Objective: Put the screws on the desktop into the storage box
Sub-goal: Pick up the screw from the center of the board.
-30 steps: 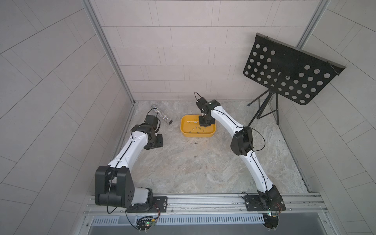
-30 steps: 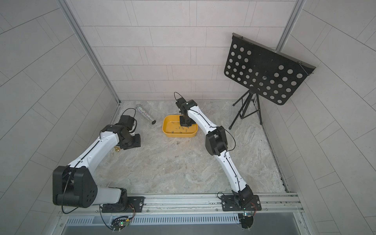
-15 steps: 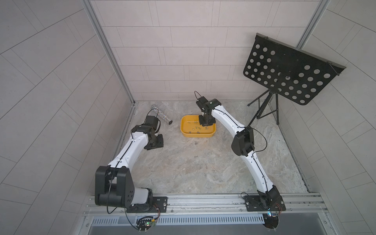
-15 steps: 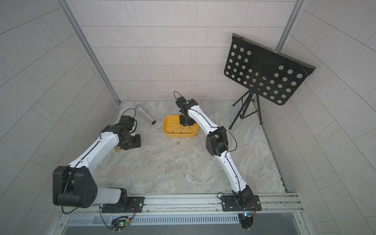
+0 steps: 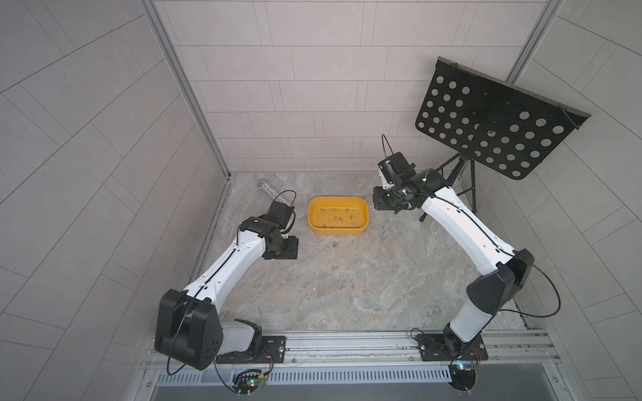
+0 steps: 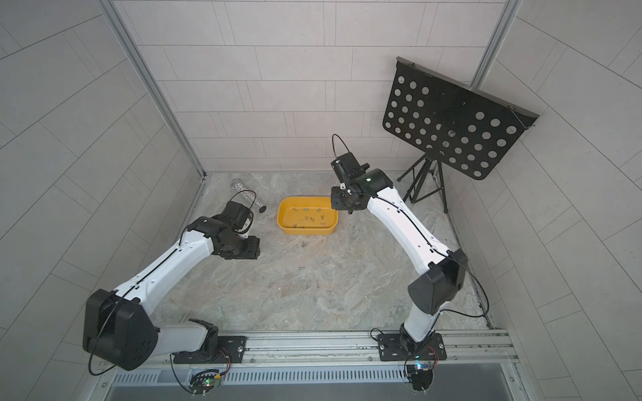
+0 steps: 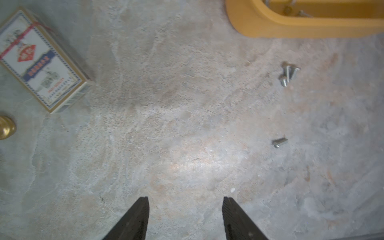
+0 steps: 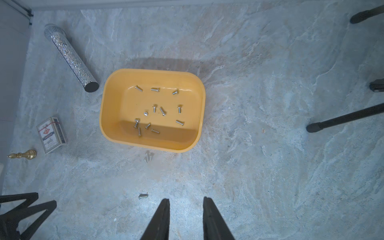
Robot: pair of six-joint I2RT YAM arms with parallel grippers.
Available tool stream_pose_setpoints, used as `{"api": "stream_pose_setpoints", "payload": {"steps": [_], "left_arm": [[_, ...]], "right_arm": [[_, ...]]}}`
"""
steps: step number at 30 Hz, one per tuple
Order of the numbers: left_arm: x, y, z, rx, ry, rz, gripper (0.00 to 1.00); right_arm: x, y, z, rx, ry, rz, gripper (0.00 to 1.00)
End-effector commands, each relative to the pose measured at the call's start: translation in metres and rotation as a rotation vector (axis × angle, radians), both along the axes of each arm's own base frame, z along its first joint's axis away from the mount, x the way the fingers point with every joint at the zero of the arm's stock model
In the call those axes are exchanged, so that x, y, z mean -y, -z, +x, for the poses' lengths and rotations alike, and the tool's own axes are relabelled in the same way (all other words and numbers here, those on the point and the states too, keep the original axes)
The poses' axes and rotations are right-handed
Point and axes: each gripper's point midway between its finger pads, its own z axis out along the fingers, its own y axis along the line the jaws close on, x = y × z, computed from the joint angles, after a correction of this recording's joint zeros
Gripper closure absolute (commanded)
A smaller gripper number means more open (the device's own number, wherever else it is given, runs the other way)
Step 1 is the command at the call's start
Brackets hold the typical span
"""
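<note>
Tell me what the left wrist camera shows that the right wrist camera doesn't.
Only the left wrist view: the empty gap between the left gripper's open jaws.
Only the right wrist view: the whole storage box with about a dozen screws inside, the glittery tube, the black stand legs, and the right gripper's open jaws.
Both: a cluster of screws and a single screw on the desktop outside the box, the card box, the brass piece, and at least a corner of the yellow box.
</note>
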Motion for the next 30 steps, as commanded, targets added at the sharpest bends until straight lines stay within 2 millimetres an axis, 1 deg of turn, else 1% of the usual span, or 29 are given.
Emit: {"api": "stream_pose_setpoints", "payload": {"steps": [1,7,13,16,23,30], "left_arm": [[0.019,-0.005,-0.010,-0.042,0.072,0.003,0.36],[0.061,0.004,-0.014,-0.094,0.228,0.032,0.38],[0.087,0.024,-0.012,-0.142,0.346,0.101,0.41],[0.098,0.031,-0.009,-0.156,0.386,0.125,0.42],[0.118,0.041,0.000,-0.160,0.433,0.122,0.42],[0.130,0.060,0.007,-0.181,0.450,0.151,0.45]], "right_arm": [[0.017,0.008,-0.009,0.003,0.052,-0.002,0.68],[0.044,0.013,-0.030,-0.007,0.075,-0.009,0.67],[0.064,0.015,-0.037,-0.007,0.096,-0.010,0.67],[0.072,0.016,-0.039,-0.011,0.108,-0.008,0.67],[0.079,0.022,-0.040,-0.025,0.114,-0.003,0.67],[0.082,0.029,-0.039,-0.041,0.118,-0.009,0.67]]}}
